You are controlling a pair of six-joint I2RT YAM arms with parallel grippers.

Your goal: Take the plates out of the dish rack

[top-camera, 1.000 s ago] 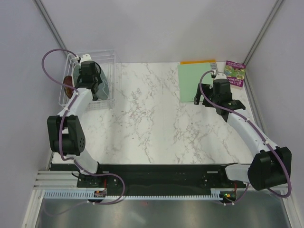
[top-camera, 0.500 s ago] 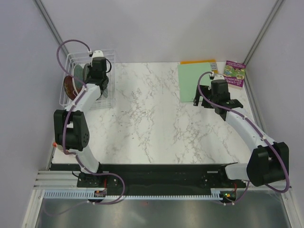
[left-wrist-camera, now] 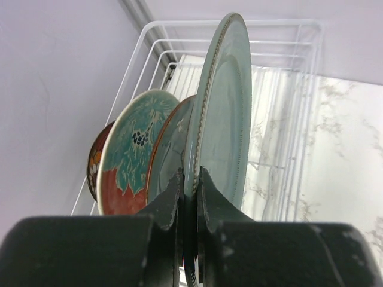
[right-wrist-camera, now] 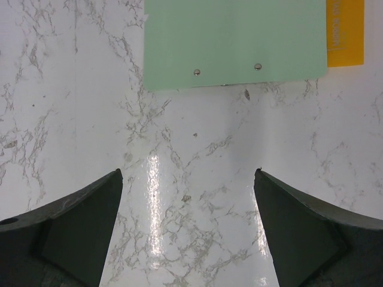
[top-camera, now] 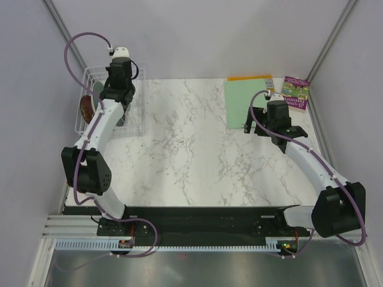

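Observation:
My left gripper (left-wrist-camera: 190,179) is shut on the rim of the grey-green plate (left-wrist-camera: 224,119) and holds it upright and edge-on over the white wire dish rack (left-wrist-camera: 299,107). To its left stand a teal-faced plate (left-wrist-camera: 170,149), a red plate with a teal pattern (left-wrist-camera: 128,161) and a dark red plate (left-wrist-camera: 96,161). In the top view the left gripper (top-camera: 116,89) is above the rack (top-camera: 139,113) at the back left, and a red plate (top-camera: 87,107) shows in it. My right gripper (right-wrist-camera: 188,179) is open and empty above bare marble.
A flat light-green mat (top-camera: 242,104) lies at the back right, also in the right wrist view (right-wrist-camera: 233,42), with an orange sheet (right-wrist-camera: 345,30) behind it. A booklet (top-camera: 296,92) lies by the right wall. Walls close in left, back and right.
My left gripper has moved up, lifting the grey-green plate out of the rack. The right arm has hardly moved.

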